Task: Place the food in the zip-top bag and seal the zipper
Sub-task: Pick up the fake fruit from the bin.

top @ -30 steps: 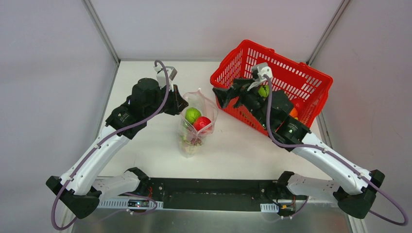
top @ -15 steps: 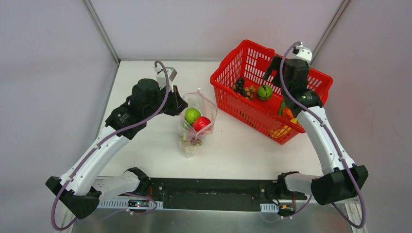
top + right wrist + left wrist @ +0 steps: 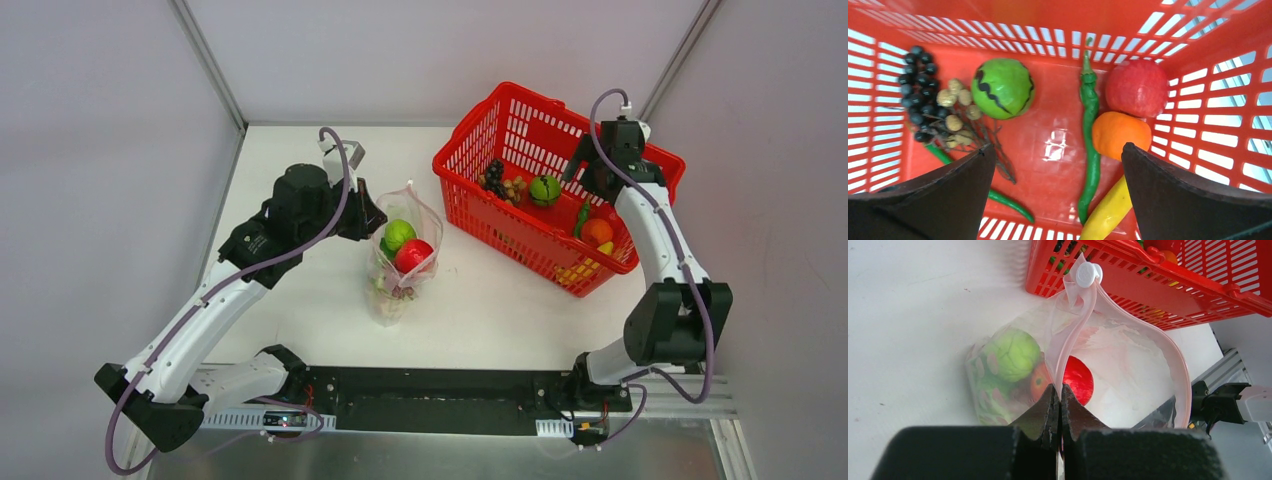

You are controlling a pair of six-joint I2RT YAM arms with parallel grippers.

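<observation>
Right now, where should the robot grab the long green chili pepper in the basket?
Probably from straight above, pinching the green chili pepper across its thin upper body, below the stem. It lies flat on the red basket floor; the orange crowds its middle, the yellow piece its tip.

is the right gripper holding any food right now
No, the right gripper hangs open over the basket, nothing between its jaws.
</observation>
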